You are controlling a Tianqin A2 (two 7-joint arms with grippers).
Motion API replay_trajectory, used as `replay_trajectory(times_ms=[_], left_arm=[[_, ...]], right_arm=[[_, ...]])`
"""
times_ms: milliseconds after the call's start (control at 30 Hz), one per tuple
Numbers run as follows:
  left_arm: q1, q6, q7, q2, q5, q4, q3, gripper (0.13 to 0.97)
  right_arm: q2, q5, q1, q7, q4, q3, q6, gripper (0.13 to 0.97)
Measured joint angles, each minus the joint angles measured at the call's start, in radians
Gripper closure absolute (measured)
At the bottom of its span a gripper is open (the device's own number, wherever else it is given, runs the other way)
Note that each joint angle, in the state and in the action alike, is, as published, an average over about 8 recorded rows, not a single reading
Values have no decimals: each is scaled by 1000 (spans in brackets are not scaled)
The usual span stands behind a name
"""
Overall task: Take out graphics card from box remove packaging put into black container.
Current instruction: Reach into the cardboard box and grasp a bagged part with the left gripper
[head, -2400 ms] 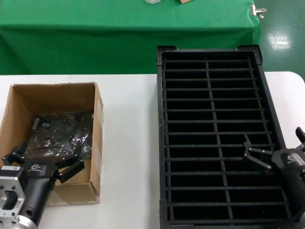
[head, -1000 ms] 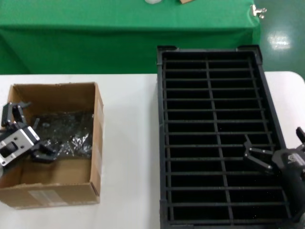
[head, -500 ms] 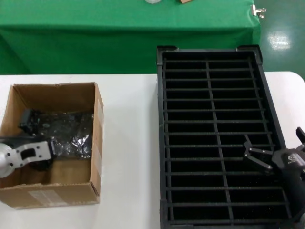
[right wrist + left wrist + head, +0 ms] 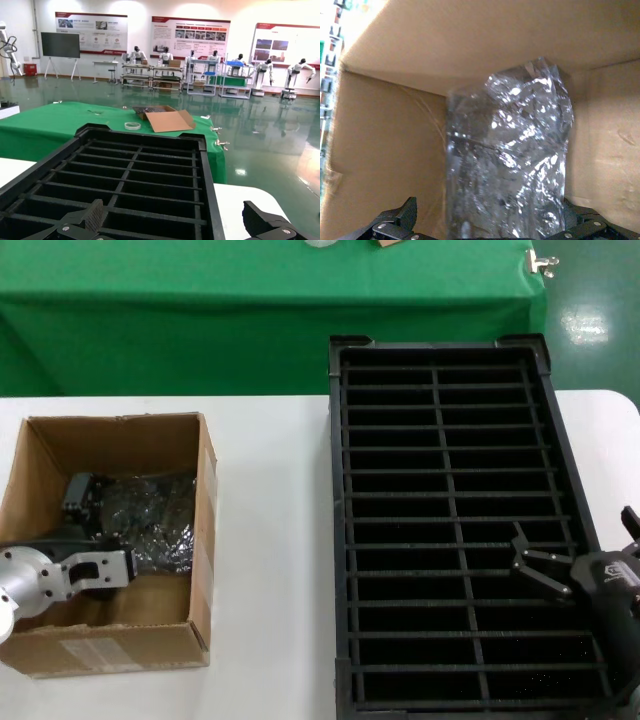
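a: where is the left gripper [image 4: 95, 540]?

b: down inside the box [image 4: 205, 540], at the near-left end of the bag [image 4: 150, 520]. in the left wrist view its two fingers [image 4: 395, 227] stand spread wide, one to each side of the bag [image 4: 510, 165], and nothing is pinched yet. i judge it is lined up along the bag's length so the fingers can close across the narrow way.

a: and the card itself?

b: cannot make it out. the bag is crinkly and shiny, lying on the box floor and reaching to the far wall. the card is presumably inside, so it is not out of the box and not unwrapped.

a: right gripper [image 4: 575, 575]?

b: it hovers over the near-right part of the black crate [image 4: 340, 490], fingers apart, holding nothing. its own camera looks along the crate [image 4: 145, 165], whose slots all look bare. probably it waits there to help strip the bag or to receive the card.

a: why is the crate placed so?

b: it sits just right of the box on the same white table [image 4: 270, 540], long side running away from the robot, so the carry across would be short.

a: the room?

b: a green-draped table [image 4: 200, 320] stands behind the white one. the right wrist view shows a hall with a glossy green floor [image 4: 260, 135], wall posters, a dark screen, and other robots at benches far off. an opened cardboard carton [image 4: 167, 120] lies on the green cloth.
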Motion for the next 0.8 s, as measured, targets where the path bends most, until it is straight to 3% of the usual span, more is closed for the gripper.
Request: replay_trajectory(times_ms=[133, 267, 800], left_arm=[[25, -2, -51, -16, 45, -57, 4, 132], [39, -18, -61, -20, 59, -73, 6, 132], [58, -112, 72, 3, -50, -44, -1, 132]], right_arm=[[0, 0, 0, 0, 0, 0, 0, 129], [0, 0, 0, 0, 0, 0, 0, 129], [0, 0, 0, 0, 0, 0, 0, 129]])
